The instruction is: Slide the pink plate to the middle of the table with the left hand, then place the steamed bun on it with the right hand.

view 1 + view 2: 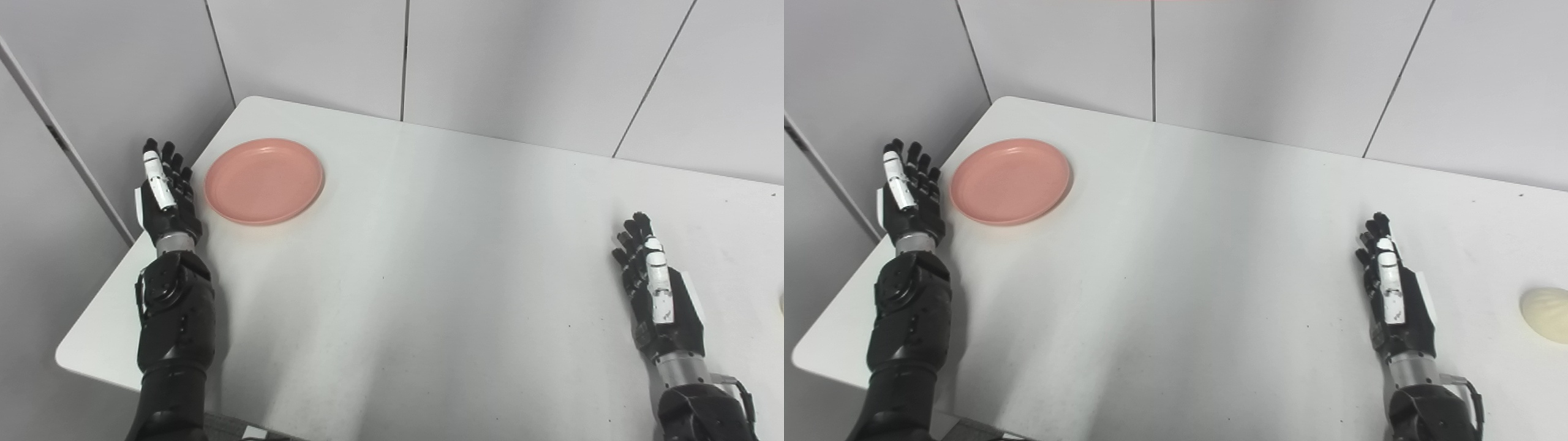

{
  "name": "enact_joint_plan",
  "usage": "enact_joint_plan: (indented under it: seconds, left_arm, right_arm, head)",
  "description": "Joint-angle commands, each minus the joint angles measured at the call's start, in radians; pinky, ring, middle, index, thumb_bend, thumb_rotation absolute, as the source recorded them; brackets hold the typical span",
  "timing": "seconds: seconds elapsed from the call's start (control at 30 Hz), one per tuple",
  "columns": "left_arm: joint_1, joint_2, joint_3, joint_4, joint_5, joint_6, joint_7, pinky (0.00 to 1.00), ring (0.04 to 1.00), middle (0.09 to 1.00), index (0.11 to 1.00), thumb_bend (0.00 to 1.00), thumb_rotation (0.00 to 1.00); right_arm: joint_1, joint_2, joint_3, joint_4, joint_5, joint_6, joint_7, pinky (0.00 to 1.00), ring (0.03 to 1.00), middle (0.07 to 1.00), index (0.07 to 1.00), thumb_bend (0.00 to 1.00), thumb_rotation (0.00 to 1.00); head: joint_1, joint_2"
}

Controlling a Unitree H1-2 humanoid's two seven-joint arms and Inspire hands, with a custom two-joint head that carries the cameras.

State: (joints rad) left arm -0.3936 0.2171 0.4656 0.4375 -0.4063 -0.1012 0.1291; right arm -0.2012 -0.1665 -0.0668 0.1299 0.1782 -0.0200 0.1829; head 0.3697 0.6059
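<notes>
- Plate (264,180), pink and round, lies flat near the far left corner of the white surface (429,257), with nothing on it.
- Bun (1545,314), pale and domed, rests at the right side of the surface, well apart from the plate; even the right eye view shows it only in part, while the left eye view catches no more than a sliver at its right edge.
- Left hand (164,195) stands just beside the plate's left rim, over the surface's left edge, its fingers straight and spread, pointing away from the robot and holding nothing. It does not touch the rim.
- Right hand (1390,294) is raised above the right part of the surface, fingers extended and apart, empty, with the bun lying to its right and not in contact with it.
- Both black forearms enter from the bottom edge, one at each side, with the middle of the surface lying bare between them.
- Grey wall panels (490,61) close off the scene behind the surface.
</notes>
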Motion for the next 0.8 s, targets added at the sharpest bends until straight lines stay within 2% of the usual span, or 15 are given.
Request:
enact_joint_plan:
  seconds: [0.0,0.37,0.57,0.77]
  left_arm:
    - [-0.022,0.013,-0.01,0.021,0.01,0.005,-0.004,1.0,0.994,0.972,0.982,0.41,1.0]
    - [-0.042,0.004,-0.056,0.102,0.02,-0.013,-0.031,1.0,0.985,0.96,0.972,0.4,1.0]
    - [-0.057,-0.016,-0.094,0.138,0.017,-0.005,-0.069,1.0,0.969,0.947,0.959,0.39,1.0]
    - [-0.07,-0.039,-0.127,0.16,0.029,0.005,-0.078,1.0,0.961,0.947,0.958,0.4,1.0]
  right_arm:
    - [0.038,0.001,-0.009,0.021,-0.004,-0.015,-0.009,1.0,1.0,1.0,1.0,0.16,1.0]
    - [0.04,0.005,-0.007,0.017,-0.012,-0.014,-0.013,1.0,1.0,1.0,1.0,0.16,1.0]
    - [0.04,0.006,-0.005,0.016,-0.008,-0.016,-0.007,1.0,1.0,1.0,1.0,0.15,1.0]
    - [0.043,0.008,-0.002,0.019,-0.021,-0.025,-0.014,1.0,1.0,1.0,1.0,0.17,1.0]
  head:
    - [-0.001,-0.001]
    - [-0.01,-0.004]
    - [-0.016,-0.006]
    - [-0.028,-0.004]
